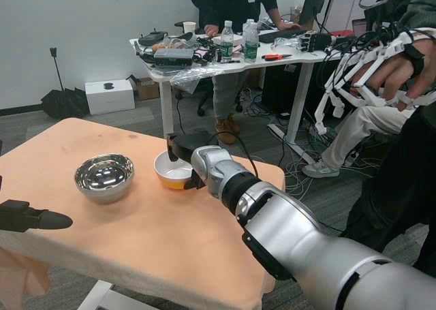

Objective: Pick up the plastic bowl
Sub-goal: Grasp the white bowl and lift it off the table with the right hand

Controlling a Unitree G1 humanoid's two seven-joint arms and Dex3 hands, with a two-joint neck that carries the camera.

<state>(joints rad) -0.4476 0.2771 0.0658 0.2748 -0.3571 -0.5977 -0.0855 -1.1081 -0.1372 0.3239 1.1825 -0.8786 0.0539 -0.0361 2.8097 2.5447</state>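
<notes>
Head view showed the black fingers (178, 144) of the right hand (185, 161) curled over the far rim of the plastic bowl (170, 172), with another part of the hand against the bowl's near right side, so the hand gripped the bowl by its rim. The bowl, white inside and orange outside, sat near the middle of the worktop (136, 235), which was covered in a peach cloth. Whether its base touched the cloth could not be told. From the hand, the silver right forearm (286, 228) ran toward four o'clock to the picture's lower right corner.

At nine o'clock from the plastic bowl, just beside it but apart, stood a shiny metal bowl (104, 176). At about eight o'clock, by the picture's left edge, the left hand (30, 218) lay with its fingers held straight and together, holding nothing.

Beyond the worktop, at twelve o'clock, a white desk (225, 54) carried bottles and clutter, and a person (231, 10) stood behind it. At two o'clock, a second person's hand (398, 68) wore a white exoskeleton glove.
</notes>
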